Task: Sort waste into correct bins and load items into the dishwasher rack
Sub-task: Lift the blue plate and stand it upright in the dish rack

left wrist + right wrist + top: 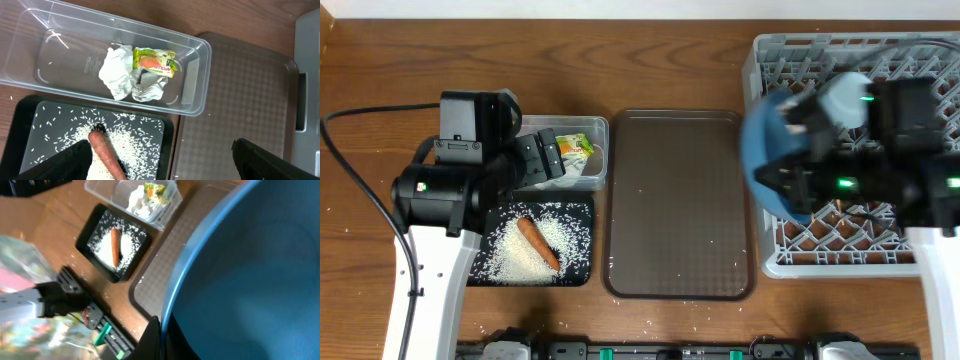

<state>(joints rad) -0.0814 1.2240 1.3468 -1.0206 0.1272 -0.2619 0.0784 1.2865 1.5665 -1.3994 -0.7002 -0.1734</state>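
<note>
Wooden table [670,60] from overhead: at left the black tray [578,212] carries rice [510,255] and the carrot [537,243]. Just behind it, the clear tub [601,150] holds the wrapper [575,146]. The left gripper [545,160] hangs over the tub, jaws wide and holding nothing. The serving tray [680,200] lies between tub and rack [760,60].

Left wrist: the wrapper sits toward the tub's right end and the tub wall touches the black tray's rim.

Right wrist: the right gripper [159,330] is clamped on the blue plate [250,280]. Overhead it's blurred, seemingly at the rack's left edge.
</note>
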